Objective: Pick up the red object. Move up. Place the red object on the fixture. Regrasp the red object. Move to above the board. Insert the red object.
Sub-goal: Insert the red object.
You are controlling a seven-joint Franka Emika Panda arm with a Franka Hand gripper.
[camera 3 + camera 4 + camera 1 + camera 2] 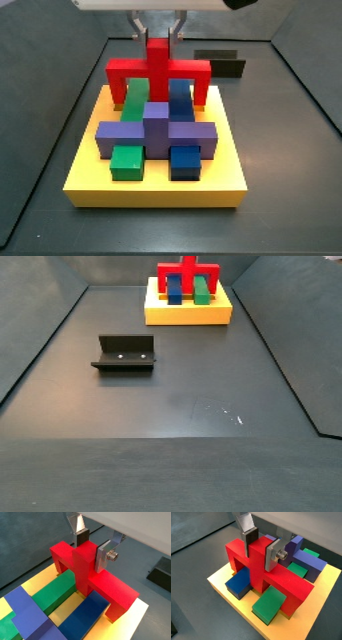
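Wrist views both show the red object [85, 572] held just above the board [40, 579], legs straddling the green block [57, 592] and blue block [87, 614]. The gripper [92, 547] comes down from above and pinches its upright stem between both silver fingers [272, 554]. A side view catches the fixture [126, 353], sitting empty on the floor well apart from the board, plus the purple block [154, 135] in front.

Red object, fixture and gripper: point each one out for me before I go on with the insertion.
red object [159, 68]: a side view, on the crossbar where it meets the stem.
fixture [126, 351]: a side view, on its upright back wall.
gripper [263, 548]: a wrist view, midway between the fingertips, over the clamped stem.
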